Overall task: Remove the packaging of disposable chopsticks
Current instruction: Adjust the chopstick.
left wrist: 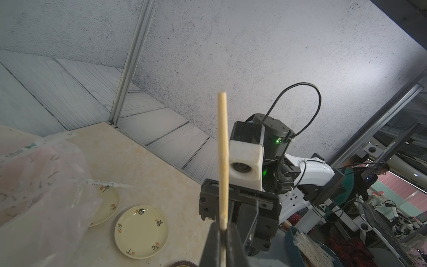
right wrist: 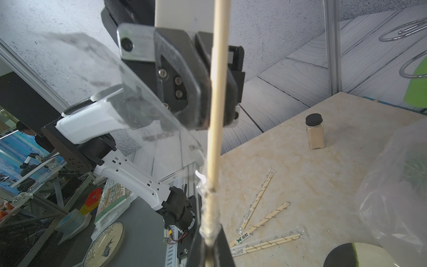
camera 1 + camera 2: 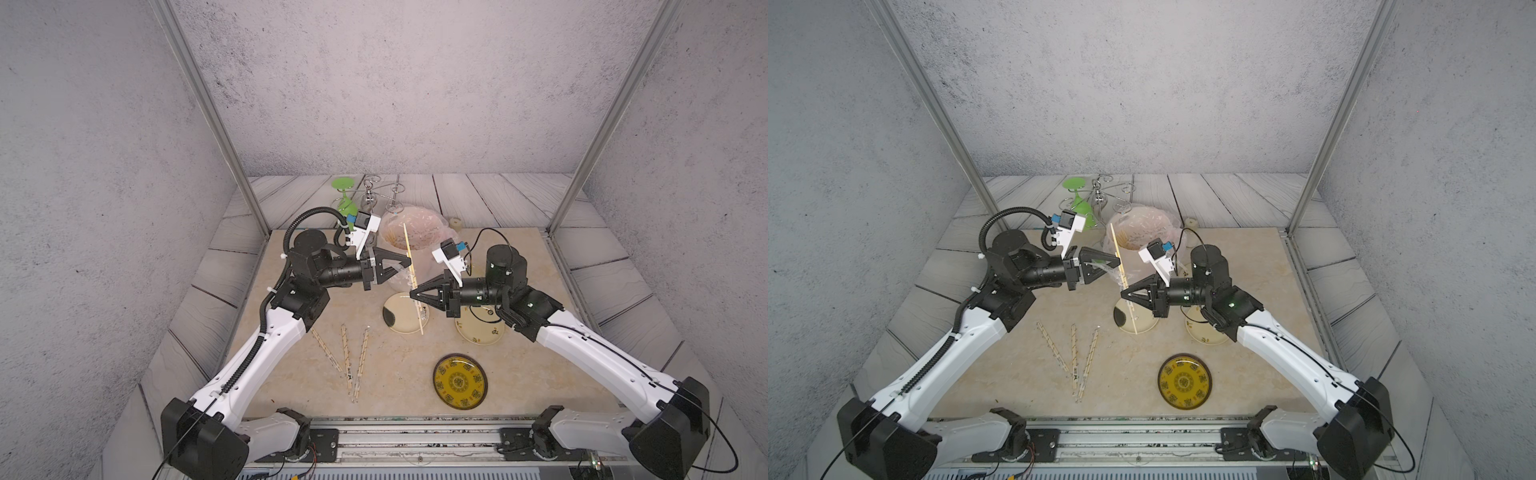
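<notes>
Above a plate (image 3: 402,322), left end effector (image 3: 409,262) clamping bare tan chopsticks (image 3: 407,245), right end effector (image 3: 412,293) clamping them lower down.

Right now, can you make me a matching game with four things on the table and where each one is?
Things:
1. held chopsticks
2. wrapped chopsticks
3. yellow plate
4. green glass

Places:
A. at the back, by the metal rack
B. up in the air, pinched by the left tool and the right tool
C. lying flat on the table, near the left arm
D. by itself, near the front edge

Pairs: 1-B, 2-C, 3-D, 4-A
</notes>
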Available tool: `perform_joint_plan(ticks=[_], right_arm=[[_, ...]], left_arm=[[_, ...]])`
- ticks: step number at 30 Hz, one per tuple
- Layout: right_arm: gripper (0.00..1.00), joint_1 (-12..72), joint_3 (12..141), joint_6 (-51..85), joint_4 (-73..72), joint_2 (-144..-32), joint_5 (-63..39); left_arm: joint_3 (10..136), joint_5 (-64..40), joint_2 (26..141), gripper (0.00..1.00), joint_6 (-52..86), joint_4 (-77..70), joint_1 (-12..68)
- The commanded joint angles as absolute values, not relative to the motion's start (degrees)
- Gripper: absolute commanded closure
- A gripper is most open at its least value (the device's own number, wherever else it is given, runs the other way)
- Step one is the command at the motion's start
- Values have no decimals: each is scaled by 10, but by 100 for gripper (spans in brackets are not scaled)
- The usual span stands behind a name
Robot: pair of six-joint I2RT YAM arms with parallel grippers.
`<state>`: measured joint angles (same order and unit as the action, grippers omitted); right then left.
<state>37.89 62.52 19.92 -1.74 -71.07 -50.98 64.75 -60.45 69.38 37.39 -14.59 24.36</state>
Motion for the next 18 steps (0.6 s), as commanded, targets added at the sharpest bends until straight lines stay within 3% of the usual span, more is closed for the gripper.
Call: perform_joint_plan(ticks=[1, 18], right_arm=[[100, 404, 601, 184, 38, -711, -578], [100, 432, 575, 189, 38, -725, -574]], left_arm=[[655, -538, 676, 100, 385, -219, 209], [646, -537, 675, 100, 416, -257, 188]])
